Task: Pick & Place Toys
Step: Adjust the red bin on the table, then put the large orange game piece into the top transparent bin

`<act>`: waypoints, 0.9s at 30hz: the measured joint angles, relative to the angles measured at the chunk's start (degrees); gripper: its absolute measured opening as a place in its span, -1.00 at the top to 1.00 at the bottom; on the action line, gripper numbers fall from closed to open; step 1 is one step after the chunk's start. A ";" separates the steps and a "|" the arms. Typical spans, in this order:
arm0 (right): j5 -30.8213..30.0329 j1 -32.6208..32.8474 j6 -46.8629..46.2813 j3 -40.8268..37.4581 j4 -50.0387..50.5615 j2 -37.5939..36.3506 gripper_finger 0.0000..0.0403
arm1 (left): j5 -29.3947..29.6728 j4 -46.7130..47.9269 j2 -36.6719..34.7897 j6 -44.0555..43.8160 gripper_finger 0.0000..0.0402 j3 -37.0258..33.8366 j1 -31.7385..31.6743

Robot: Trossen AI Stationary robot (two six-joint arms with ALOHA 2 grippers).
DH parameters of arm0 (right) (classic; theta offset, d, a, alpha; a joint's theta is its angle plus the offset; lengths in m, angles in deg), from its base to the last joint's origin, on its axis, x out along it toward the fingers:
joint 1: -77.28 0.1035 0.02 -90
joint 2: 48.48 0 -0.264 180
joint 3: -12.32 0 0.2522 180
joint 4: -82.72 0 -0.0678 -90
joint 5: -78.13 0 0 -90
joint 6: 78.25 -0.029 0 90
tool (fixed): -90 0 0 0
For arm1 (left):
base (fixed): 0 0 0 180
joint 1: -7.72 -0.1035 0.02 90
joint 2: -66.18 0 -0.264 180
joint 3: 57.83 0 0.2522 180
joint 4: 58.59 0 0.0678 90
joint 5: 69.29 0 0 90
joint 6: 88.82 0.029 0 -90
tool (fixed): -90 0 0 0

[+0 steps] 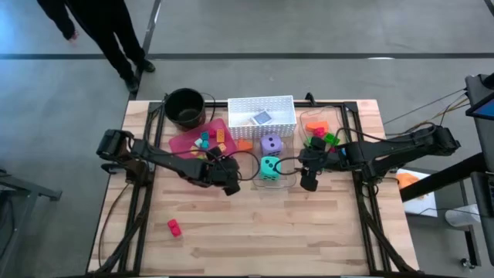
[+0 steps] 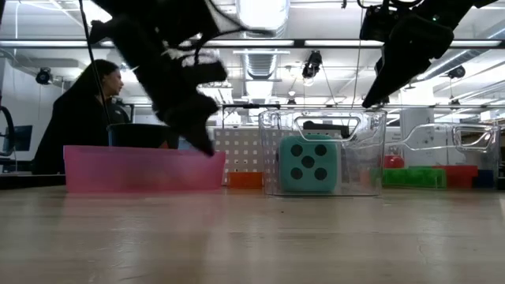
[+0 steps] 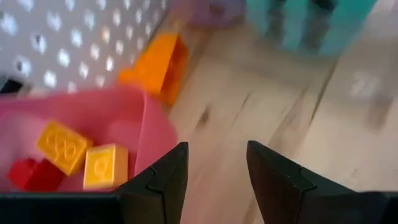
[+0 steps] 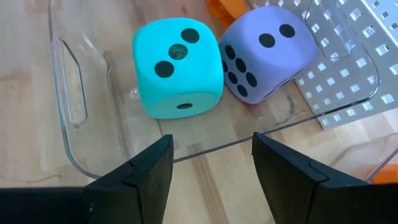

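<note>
Bare wood planks of the table fill the near ground of the low view; a lone red brick lies well apart from everything else near the front left. Behind it stand a pink tray, a white perforated basket, a black pot and a clear bin holding a teal die and a purple die, the two touching. Left gripper hovers just beside the pink tray's corner, fingers part-way apart and holding nothing; yellow bricks and a red one sit inside the tray, and an orange brick lies on the table between tray and basket. Right gripper hangs above the near rim of the clear bin, jaws part-way apart, also empty. Judgement: both arms are between picks, the right one seemingly lined up on the dice. Reaching the teal die would call for wider jaws than now, and a descent clear of the bin wall. Both dice look soft, matte and bulky, with black dots. More red and green bricks sit by the right arm. A person stands beyond the table.
</note>
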 joint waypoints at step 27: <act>0.10 0.00 -0.52 0.00 -0.25 0.00 -0.09 | -6.05 7.18 0.00 -6.79 0.18 -2.53 0.21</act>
